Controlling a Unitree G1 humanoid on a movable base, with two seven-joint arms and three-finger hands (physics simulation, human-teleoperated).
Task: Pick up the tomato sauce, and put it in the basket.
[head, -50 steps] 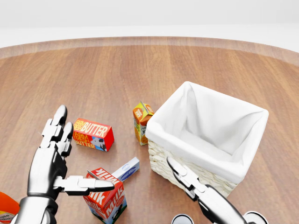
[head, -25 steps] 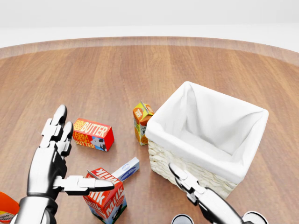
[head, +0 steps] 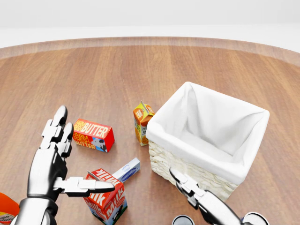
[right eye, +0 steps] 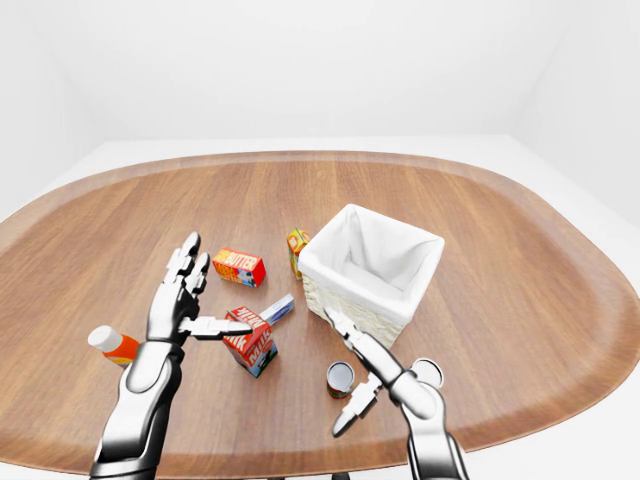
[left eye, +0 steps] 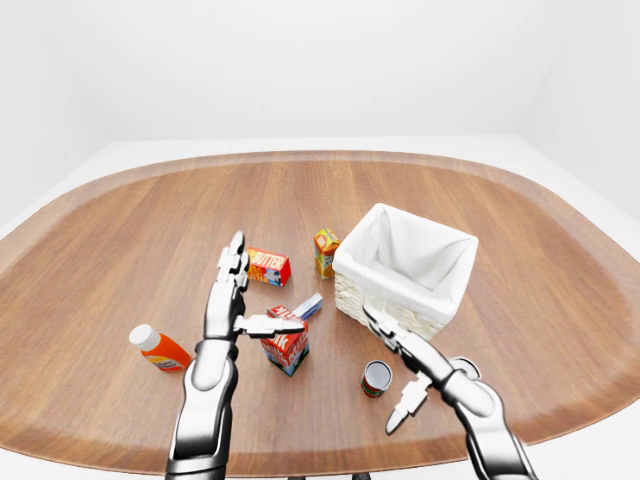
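Right hand [left eye: 415,365] is hovering with fingers spread, empty, above the tomato sauce can [left eye: 376,378]; left hand [left eye: 232,300] is likewise splayed and empty over the milk carton [left eye: 287,345]. Everything is sitting on an oval wooden table [left eye: 120,240] in a plain white room. Since the earlier frame the right hand is dropping slightly lower in the head view. The small red-labelled can is standing upright, just below the white-lined wicker basket [left eye: 405,265].

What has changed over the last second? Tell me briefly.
Only the right robot hand moved: it slid slightly down and right in the head view, open, holding nothing. The left robot hand, milk carton, butter box and basket stayed put.
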